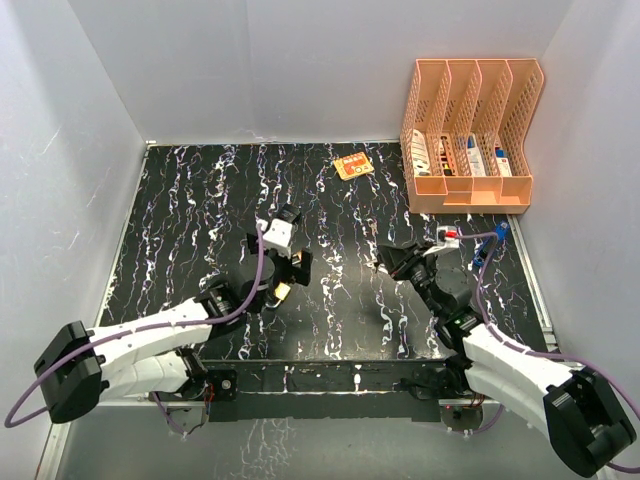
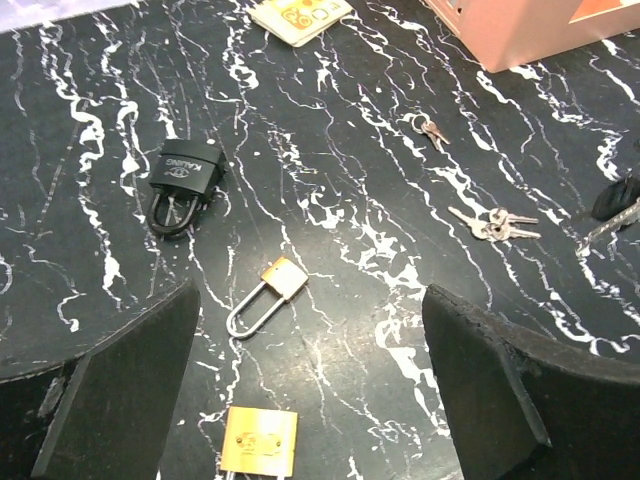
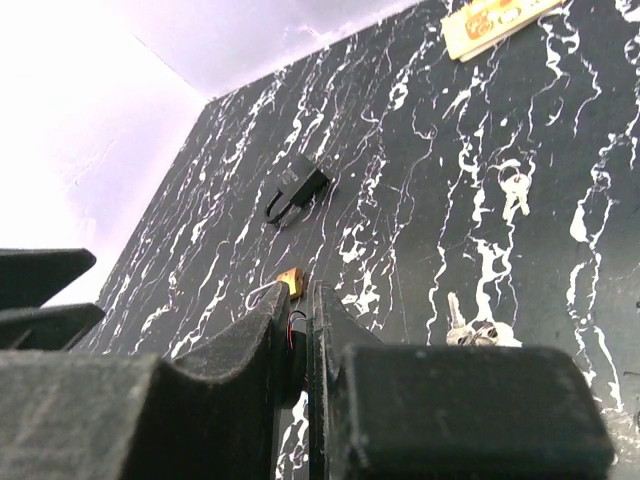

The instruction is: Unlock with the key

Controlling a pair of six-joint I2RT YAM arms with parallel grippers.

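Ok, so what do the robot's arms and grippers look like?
The left arm and right arm have white shells with black joints. A purple cable runs along each. The left gripper and right gripper have broad matte black fingers.

The marbled table (image 2: 330, 150) carries a black padlock (image 2: 184, 178), two brass padlocks (image 2: 268, 295) (image 2: 260, 440), two key bunches (image 2: 492, 224) (image 2: 430, 127), a card (image 2: 298, 15) and a rack (image 1: 470, 135).
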